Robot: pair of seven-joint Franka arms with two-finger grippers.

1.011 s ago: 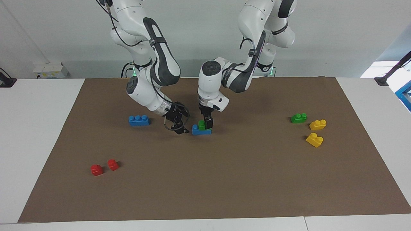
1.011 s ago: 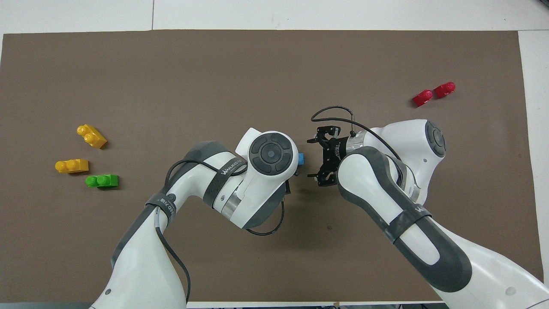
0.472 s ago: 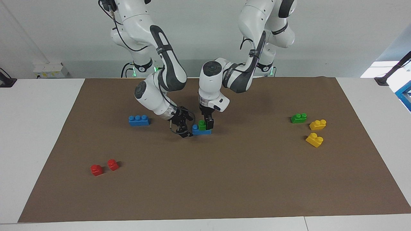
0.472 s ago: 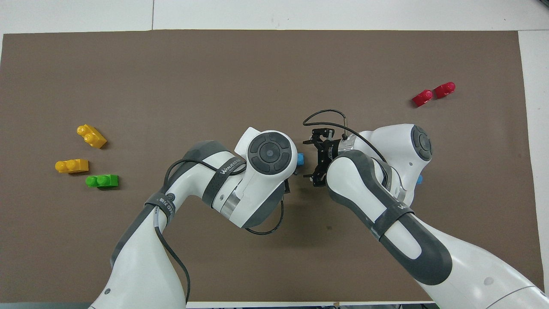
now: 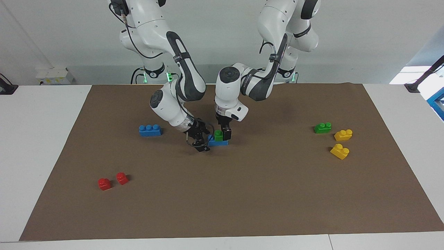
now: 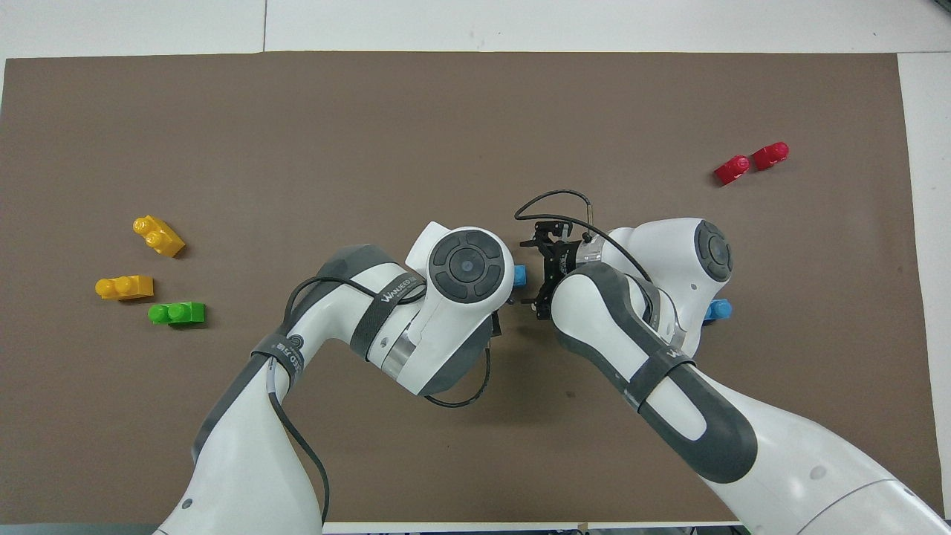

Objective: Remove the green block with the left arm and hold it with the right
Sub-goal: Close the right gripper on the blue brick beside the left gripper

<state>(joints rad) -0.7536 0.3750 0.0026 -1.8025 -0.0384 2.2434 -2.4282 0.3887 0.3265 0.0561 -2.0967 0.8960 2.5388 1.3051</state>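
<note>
The small bright green two-stud plastic brick [image 5: 218,135] sits pressed onto a blue plastic brick [image 5: 218,141] mid-mat; the left gripper [image 5: 223,133] stands around it, fingers wide open. The right gripper [image 5: 202,139], fingers spread, flanks the blue brick's end: it should clamp the base firmly before the left pulls straight upward

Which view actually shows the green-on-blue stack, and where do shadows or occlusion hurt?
Facing view: the green block on its blue brick is plainly visible, left gripper at it, right gripper beside the brick; lighting is even, with soft shadows under the arms. Overhead view: the left arm's wrist hides the stack, only the blue brick's tip shows.
</note>
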